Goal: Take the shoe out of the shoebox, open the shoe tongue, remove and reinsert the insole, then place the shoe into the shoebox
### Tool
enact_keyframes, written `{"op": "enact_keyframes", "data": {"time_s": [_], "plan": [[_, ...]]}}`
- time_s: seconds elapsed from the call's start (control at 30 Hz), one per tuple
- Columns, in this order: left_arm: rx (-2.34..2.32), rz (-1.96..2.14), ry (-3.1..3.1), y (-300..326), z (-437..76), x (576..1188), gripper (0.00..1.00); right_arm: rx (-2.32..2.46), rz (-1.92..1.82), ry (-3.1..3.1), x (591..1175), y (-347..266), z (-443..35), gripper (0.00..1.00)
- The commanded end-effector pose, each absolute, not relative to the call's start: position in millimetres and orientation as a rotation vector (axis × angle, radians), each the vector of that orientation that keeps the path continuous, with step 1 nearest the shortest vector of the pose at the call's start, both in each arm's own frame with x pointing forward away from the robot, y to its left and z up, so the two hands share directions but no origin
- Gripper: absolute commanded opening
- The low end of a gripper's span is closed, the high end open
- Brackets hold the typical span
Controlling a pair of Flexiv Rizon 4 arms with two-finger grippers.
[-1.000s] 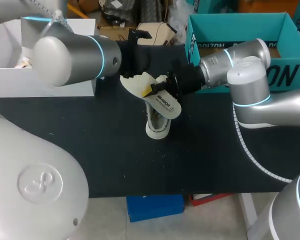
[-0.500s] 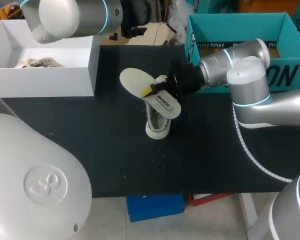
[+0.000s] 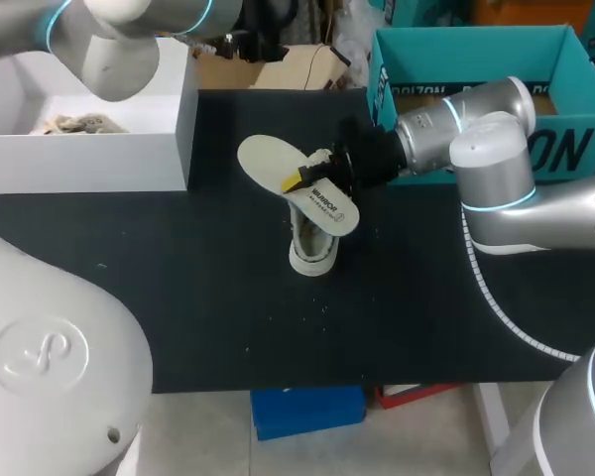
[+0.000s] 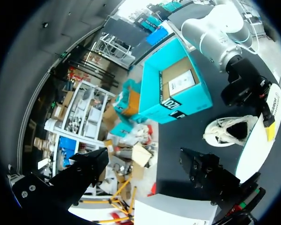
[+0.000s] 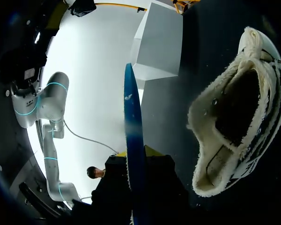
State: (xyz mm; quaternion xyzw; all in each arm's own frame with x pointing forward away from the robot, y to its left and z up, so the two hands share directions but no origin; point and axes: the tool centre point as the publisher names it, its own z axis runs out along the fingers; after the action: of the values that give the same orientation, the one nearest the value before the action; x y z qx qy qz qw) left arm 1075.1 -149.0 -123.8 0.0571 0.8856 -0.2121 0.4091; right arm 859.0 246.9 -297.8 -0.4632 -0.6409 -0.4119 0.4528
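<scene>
A white shoe (image 3: 312,248) stands on the black table, its opening showing wide and dark in the right wrist view (image 5: 239,122). Just above it my right gripper (image 3: 299,178) is shut on a cream insole (image 3: 268,161) with a blue underside, seen edge-on between its fingers (image 5: 133,140). My left arm (image 3: 129,30) is raised over the back left corner. Its gripper (image 4: 143,164) is open and empty, far from the shoe (image 4: 227,133) and the insole (image 4: 253,147). The teal shoebox (image 3: 382,69) stands at the back right.
A white open box (image 3: 89,149) with crumpled paper inside sits at the back left. My right arm (image 3: 491,149) stretches in front of the teal shoebox.
My left arm has lifted and drawn back from the insole towards the back left. The right gripper, the insole and the shoe have stayed where they were.
</scene>
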Motion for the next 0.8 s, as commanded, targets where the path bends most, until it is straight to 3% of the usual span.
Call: {"op": "enact_keyframes", "data": {"time_s": [0.03,0.2,0.33,0.43,0.8], "plan": [[0.388,-0.547,2.901,-146,-121,1076,1.00,-1.146,-1.018,-1.583,859,248,-298,0.00],[0.388,-0.547,2.901,-146,-121,1076,1.00,-1.146,-1.018,-1.583,859,248,-298,0.00],[0.982,-0.815,2.879,-150,-132,1046,1.00,-1.146,-1.018,-1.583,859,248,-298,0.00],[1.181,-0.859,2.879,-146,-138,1030,1.00,-1.146,-1.018,-1.583,859,248,-298,0.00],[1.636,-0.654,2.839,-147,-135,969,1.00,-1.146,-1.018,-1.583,859,248,-298,0.00]]}}
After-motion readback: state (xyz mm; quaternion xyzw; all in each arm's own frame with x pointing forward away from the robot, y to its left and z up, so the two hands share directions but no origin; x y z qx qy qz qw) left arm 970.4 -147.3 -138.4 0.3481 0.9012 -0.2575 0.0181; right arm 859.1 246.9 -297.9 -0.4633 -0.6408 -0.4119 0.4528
